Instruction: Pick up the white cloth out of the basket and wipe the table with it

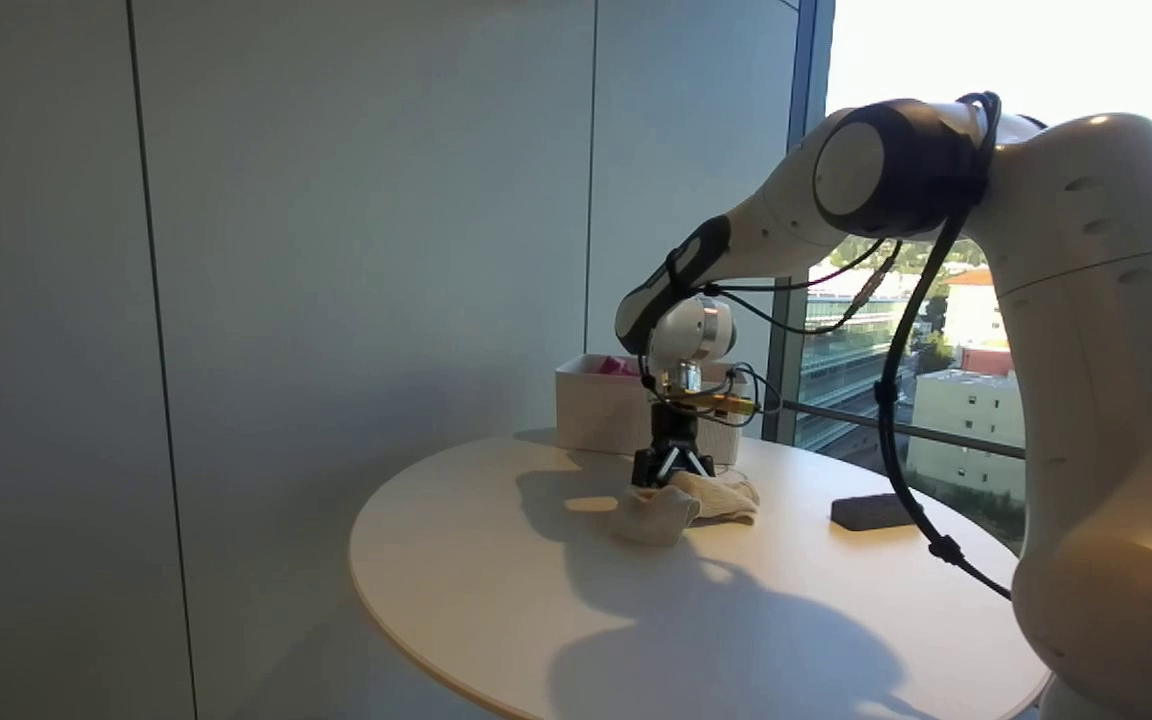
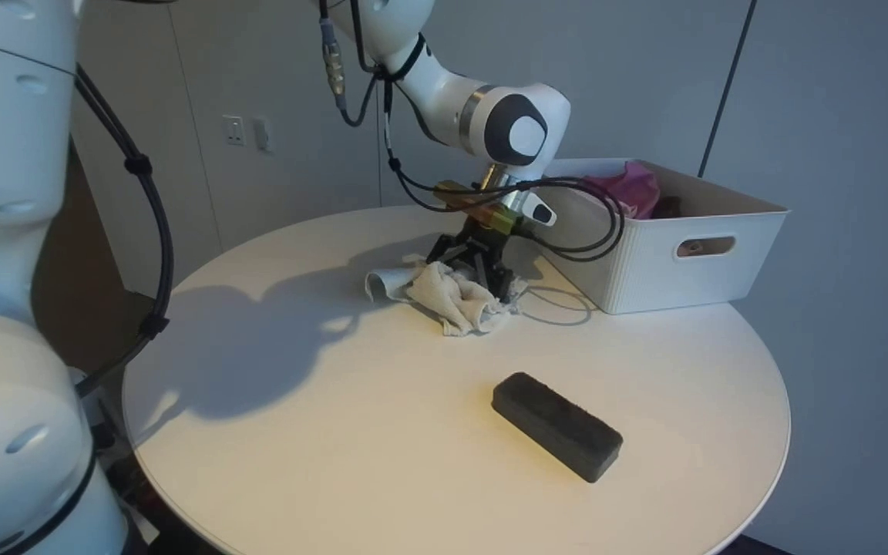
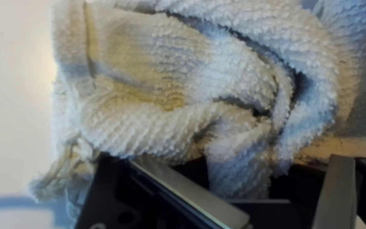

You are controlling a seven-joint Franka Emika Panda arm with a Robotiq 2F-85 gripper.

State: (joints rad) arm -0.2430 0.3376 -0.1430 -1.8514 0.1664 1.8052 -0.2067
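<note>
The white cloth [image 1: 656,512] lies crumpled on the round table [image 1: 456,540]. In an exterior view, it is a rumpled heap [image 2: 452,297] with a stiff fold at one end. My gripper [image 1: 674,480] points down into it and also shows low over the cloth in an exterior view [image 2: 475,279]. In the wrist view, the cloth [image 3: 170,79] fills most of the picture. A fold of it rises between the spread finger links of the gripper [image 3: 238,178]. The fingers look apart, but their tips are hidden in the cloth. The white basket [image 2: 667,266] stands behind the gripper.
The basket holds a pink item [image 2: 629,189] and something dark. A dark grey block [image 2: 557,428] lies on the table; it also shows in an exterior view [image 1: 871,512]. A thin loop of cable shadow lies between cloth and basket. A wall rises behind the table.
</note>
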